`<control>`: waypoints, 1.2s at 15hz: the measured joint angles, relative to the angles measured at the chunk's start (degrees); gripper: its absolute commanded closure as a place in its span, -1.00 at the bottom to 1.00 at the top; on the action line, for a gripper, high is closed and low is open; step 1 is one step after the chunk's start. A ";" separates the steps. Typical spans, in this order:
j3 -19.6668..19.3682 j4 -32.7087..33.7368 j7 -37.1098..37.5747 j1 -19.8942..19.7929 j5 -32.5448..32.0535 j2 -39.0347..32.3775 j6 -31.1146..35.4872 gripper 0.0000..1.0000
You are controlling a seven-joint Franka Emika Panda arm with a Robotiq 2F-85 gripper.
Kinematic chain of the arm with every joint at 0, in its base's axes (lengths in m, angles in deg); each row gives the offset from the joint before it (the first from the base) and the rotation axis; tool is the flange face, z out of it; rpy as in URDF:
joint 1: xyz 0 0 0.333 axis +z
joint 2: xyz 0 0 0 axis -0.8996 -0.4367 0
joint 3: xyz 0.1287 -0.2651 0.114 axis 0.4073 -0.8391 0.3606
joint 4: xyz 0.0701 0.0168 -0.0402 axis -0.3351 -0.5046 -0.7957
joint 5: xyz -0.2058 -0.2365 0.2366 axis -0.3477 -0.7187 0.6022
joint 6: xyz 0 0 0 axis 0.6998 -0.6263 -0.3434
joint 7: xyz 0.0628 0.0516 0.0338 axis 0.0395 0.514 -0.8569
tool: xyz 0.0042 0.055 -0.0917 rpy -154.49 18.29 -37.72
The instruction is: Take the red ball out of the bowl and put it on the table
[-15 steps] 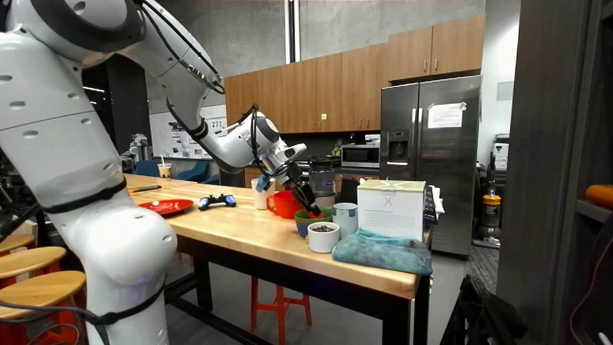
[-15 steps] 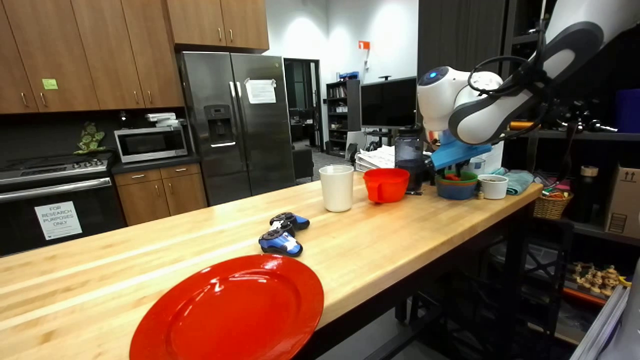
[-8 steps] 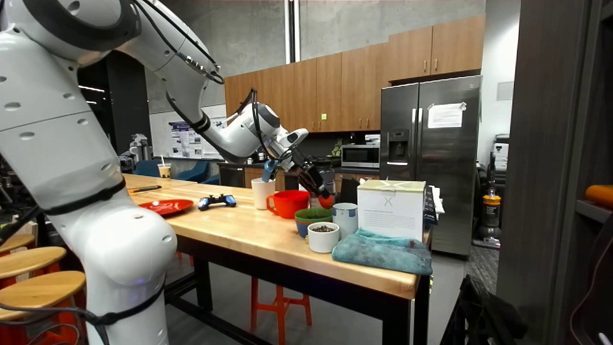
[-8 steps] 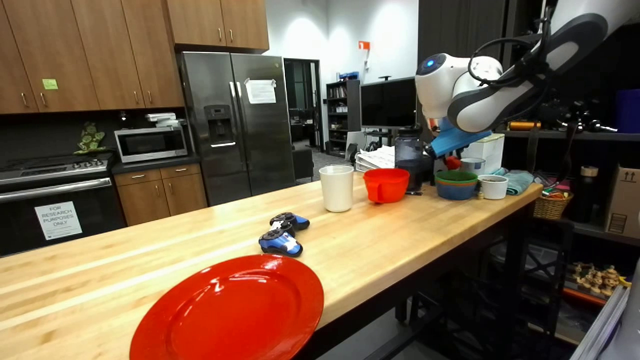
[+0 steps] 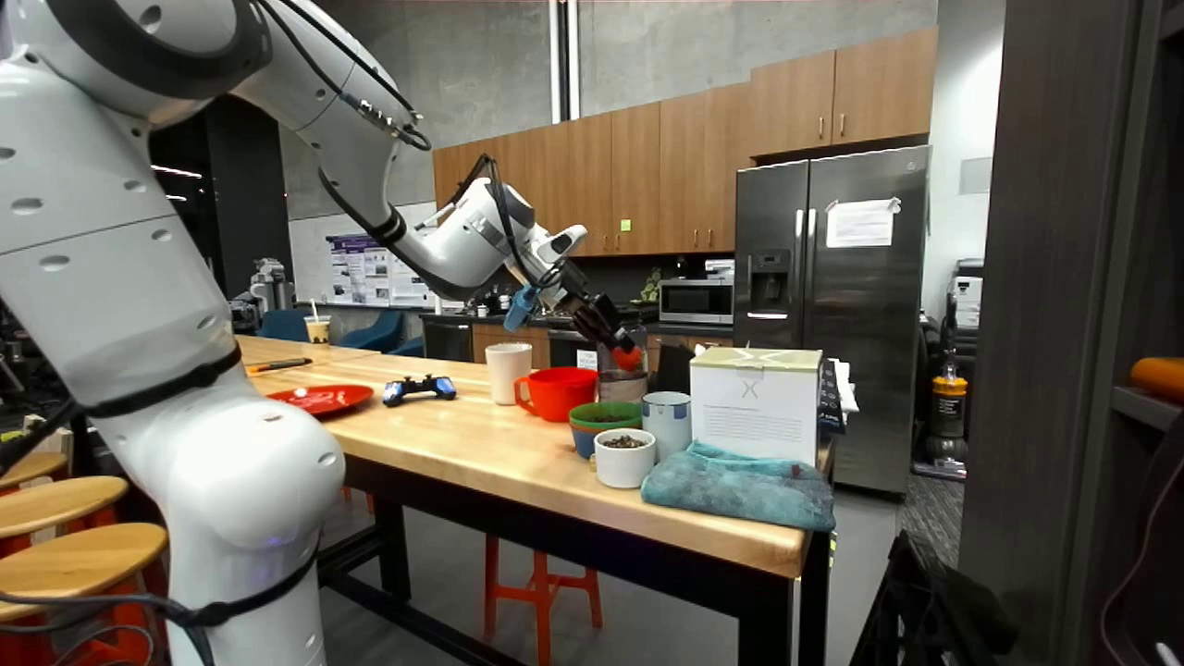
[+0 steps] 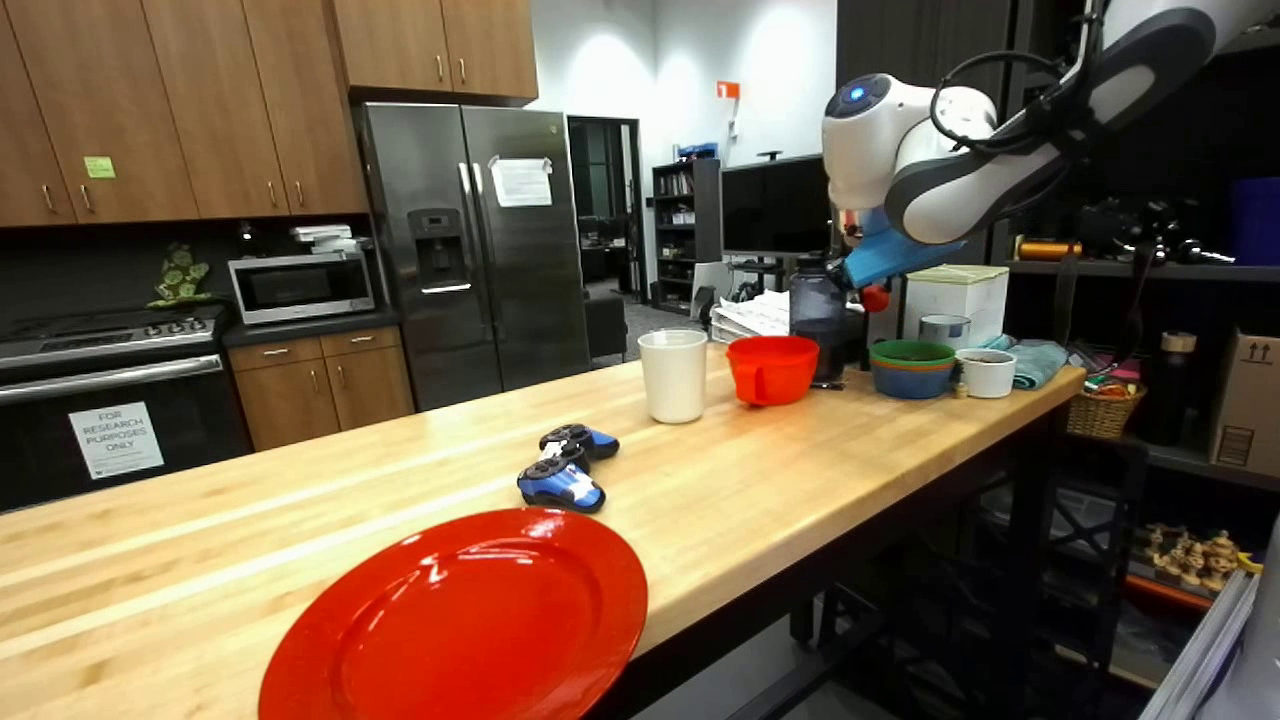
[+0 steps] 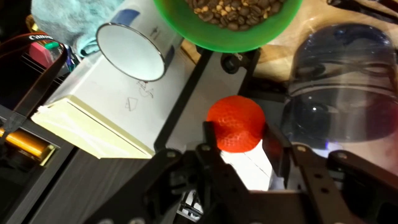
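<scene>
Wrist view: gripper pinches textured red ball, presumably light, best held across its middle, nine to three o'clock.

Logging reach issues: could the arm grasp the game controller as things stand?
Probably not yet: the gripper is closed on the red ball, though the game controller lies uncovered on the table.

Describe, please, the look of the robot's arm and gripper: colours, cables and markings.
The arm is white, with dark grey bands at joints, small round dimples, black straps and black cables. It has a blue light and, near the gripper, a blue part. The gripper is black and two-fingered, with pale screw heads. No lettering is readable.
</scene>
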 measured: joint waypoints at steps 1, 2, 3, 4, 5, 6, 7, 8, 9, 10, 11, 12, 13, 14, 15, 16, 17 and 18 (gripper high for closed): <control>0.03 0.29 -0.18 0.34 0.00 0.00 1.38 0.66; 0.10 0.56 -0.46 0.61 0.00 0.01 2.52 0.66; 0.18 0.77 -0.92 0.85 0.00 0.02 3.48 0.66; 0.21 0.92 -1.46 1.14 0.00 0.04 4.19 0.66; 0.22 1.02 -2.16 1.43 0.02 0.05 4.75 0.66; 0.24 1.05 -2.91 1.69 0.08 0.07 5.07 0.66; 0.27 1.06 -3.62 1.87 0.12 0.12 5.19 0.66; 0.29 1.06 -4.34 1.96 0.23 0.17 5.21 0.66; 0.29 1.05 -5.12 2.02 0.46 0.23 5.20 0.66; 0.29 1.05 -5.87 2.02 0.70 0.29 5.13 0.66; 0.28 1.04 -6.64 2.02 1.00 0.34 5.01 0.66; 0.27 1.01 -7.63 2.02 1.70 0.44 4.77 0.66; 0.25 0.93 -9.09 2.03 3.19 0.56 4.47 0.66; 0.20 0.76 -11.31 2.11 5.70 0.75 4.05 0.66; 0.08 0.53 -14.08 2.32 8.94 0.97 3.44 0.66; -0.12 0.23 -17.37 2.71 12.68 1.18 2.61 0.66; -0.25 -0.18 -20.81 3.08 16.39 1.49 1.60 0.66; -0.26 -0.55 -23.85 3.29 19.46 1.77 0.55 0.66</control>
